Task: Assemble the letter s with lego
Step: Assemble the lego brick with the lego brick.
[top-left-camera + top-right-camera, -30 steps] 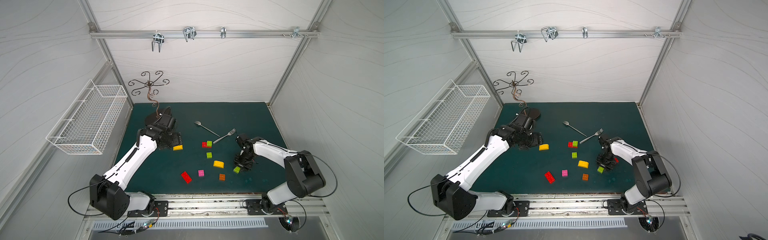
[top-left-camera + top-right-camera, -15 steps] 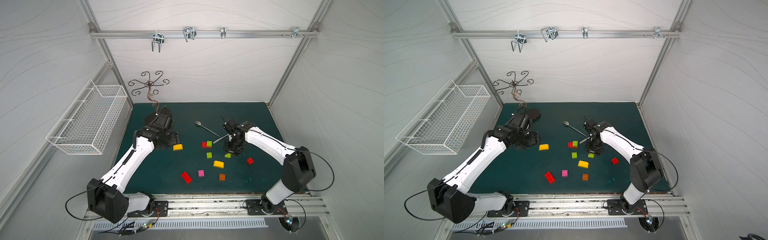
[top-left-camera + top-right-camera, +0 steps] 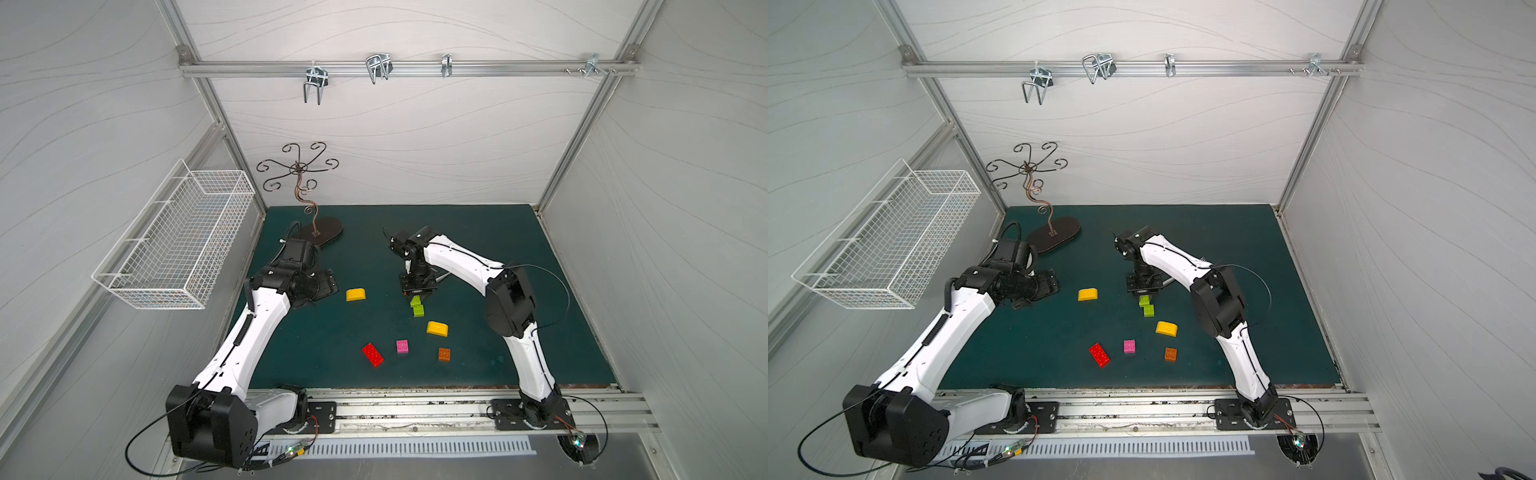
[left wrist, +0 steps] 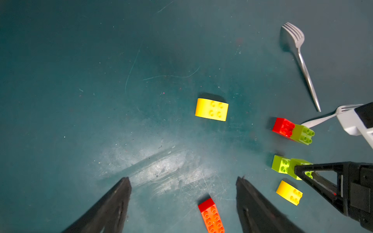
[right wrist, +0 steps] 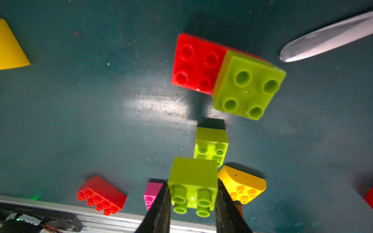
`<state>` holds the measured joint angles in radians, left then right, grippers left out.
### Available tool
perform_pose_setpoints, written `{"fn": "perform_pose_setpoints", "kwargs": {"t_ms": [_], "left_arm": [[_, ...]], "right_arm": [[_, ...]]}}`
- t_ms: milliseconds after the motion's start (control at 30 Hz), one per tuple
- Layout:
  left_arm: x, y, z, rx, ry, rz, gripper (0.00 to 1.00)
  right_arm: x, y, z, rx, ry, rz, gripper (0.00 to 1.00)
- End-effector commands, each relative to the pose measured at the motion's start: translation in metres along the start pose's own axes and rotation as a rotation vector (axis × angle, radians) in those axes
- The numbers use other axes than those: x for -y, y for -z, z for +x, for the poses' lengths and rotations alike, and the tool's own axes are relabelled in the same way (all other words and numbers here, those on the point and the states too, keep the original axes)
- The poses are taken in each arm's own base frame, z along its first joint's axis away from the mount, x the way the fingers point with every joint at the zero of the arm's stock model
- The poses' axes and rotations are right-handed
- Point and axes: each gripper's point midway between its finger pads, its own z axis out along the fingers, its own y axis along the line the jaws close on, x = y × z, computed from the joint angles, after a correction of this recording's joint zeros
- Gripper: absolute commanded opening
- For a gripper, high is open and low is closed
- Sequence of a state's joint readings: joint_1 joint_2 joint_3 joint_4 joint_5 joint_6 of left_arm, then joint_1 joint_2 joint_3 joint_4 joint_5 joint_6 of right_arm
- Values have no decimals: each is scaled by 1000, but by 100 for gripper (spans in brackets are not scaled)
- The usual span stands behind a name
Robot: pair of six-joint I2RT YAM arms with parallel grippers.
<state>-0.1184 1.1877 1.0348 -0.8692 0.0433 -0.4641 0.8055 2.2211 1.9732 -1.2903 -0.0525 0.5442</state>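
Right claw (image 5: 193, 187) is clamped on a lime brick (image 5: 191, 173), clear of the table (image 3: 498, 224). In a top view the loose lime brick (image 3: 419, 310), its likely mate (studs up), lies just at six o'clock. Left claw (image 4: 182, 179), jaws apart and empty, hangs well off at nine o'clock.

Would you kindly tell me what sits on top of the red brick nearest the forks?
A lime green brick is stacked on one half of the red brick; its other half shows four bare studs. The red surface beneath the green one is covered.
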Motion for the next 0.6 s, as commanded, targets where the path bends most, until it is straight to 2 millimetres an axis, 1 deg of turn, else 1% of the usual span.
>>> {"fn": "perform_pose_setpoints", "kwargs": {"t_ms": [0, 200, 567], "left_arm": [[6, 6, -11, 51, -20, 46, 85], [5, 1, -10, 45, -14, 53, 85], [2, -2, -10, 48, -6, 50, 85]], "right_arm": [[5, -4, 12, -68, 23, 34, 0], [6, -13, 12, -85, 26, 37, 0], [3, -28, 10, -104, 12, 4, 0]]}}
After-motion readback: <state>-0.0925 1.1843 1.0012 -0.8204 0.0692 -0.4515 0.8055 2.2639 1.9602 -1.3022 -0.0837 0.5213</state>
